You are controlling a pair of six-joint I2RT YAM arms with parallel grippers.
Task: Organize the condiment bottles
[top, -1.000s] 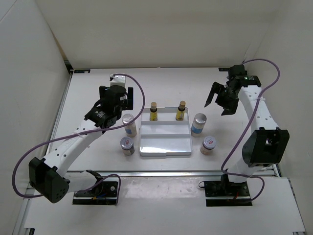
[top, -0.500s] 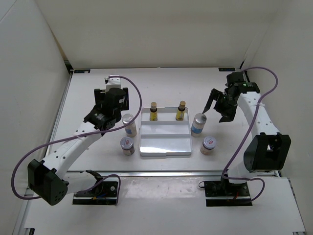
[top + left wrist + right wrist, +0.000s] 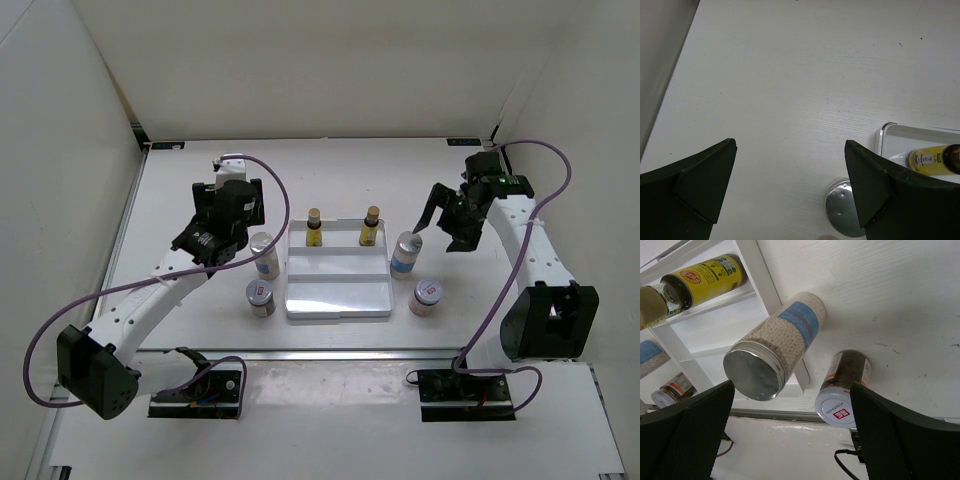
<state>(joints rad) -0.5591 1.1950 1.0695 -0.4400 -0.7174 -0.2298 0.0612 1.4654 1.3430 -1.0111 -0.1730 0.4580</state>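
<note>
Two slim yellow bottles (image 3: 314, 228) (image 3: 370, 227) stand on the back step of the white tray (image 3: 337, 297). A blue-labelled bottle (image 3: 264, 254) and a short jar (image 3: 260, 297) stand left of the tray. Another blue-labelled bottle (image 3: 406, 250) and jar (image 3: 426, 295) stand to its right. My left gripper (image 3: 238, 205) is open, above and just behind the left blue bottle, whose silver cap (image 3: 842, 215) shows by my right finger (image 3: 867, 182). My right gripper (image 3: 442, 224) is open and empty, above and behind the right blue bottle (image 3: 790, 332) and jar (image 3: 842, 385).
White walls close in the table on the left, back and right. A metal rail (image 3: 330, 352) runs along the table's near edge, in front of the tray. Purple cables (image 3: 285, 200) loop off both arms.
My right gripper has moved toward the table's near edge, closer to the right blue-labelled bottle. My left gripper shifted slightly left. The bottles have not moved.
</note>
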